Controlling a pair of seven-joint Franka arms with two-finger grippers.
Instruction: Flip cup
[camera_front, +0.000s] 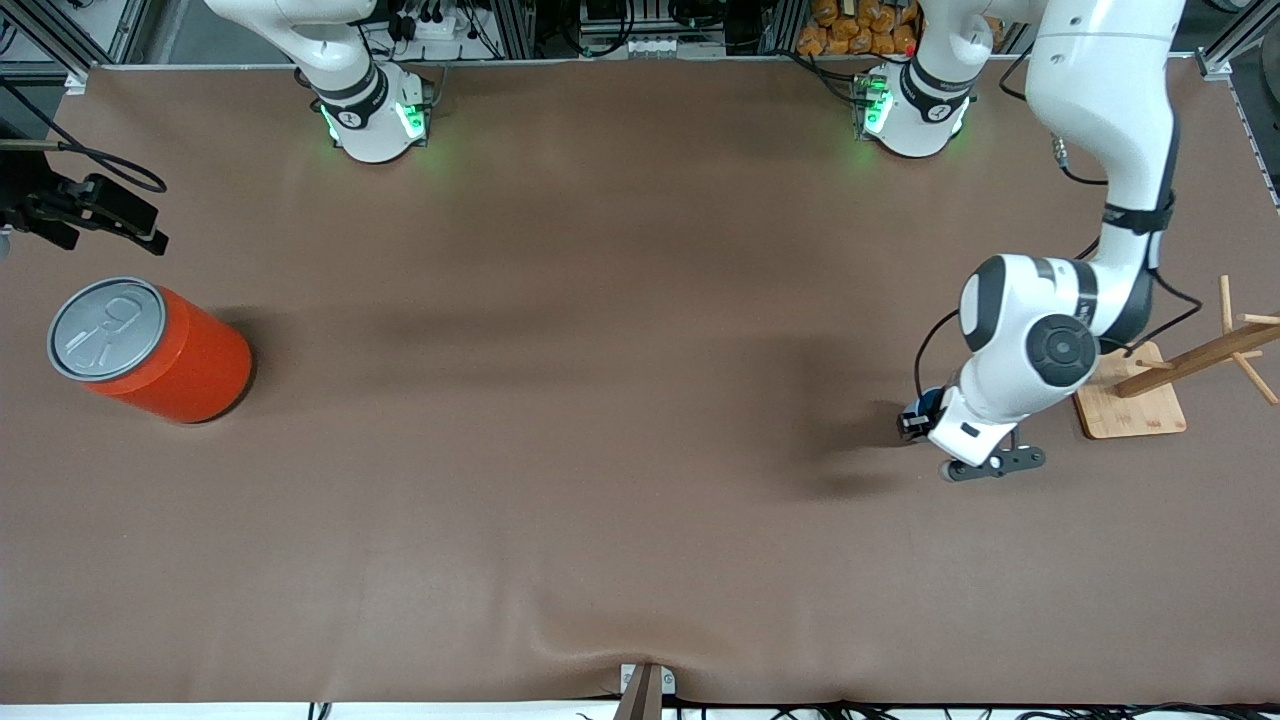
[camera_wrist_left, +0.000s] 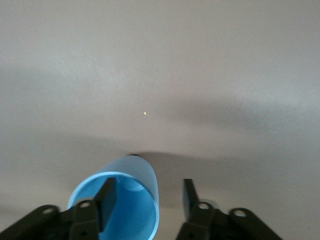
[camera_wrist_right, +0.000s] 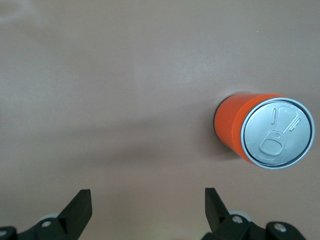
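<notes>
**Cup upright under the left claw**

I see the cup (camera_wrist_left: 120, 200) standing mouth-up, nothing visible inside, on the table (camera_front: 600, 400) directly under my left gripper (camera_wrist_left: 149, 197). One finger (camera_wrist_left: 107, 200) dips inside the rim, the other stands clear outside; the claw is spread, pinching nothing. My right gripper (camera_wrist_right: 147, 210) waits wide open, just off the sealed orange can (camera_wrist_right: 260, 132). Bare table surrounds both claws.

Wooden rack (camera_front: 1180, 370) stands clear of left claw (camera_front: 915, 420).
</notes>
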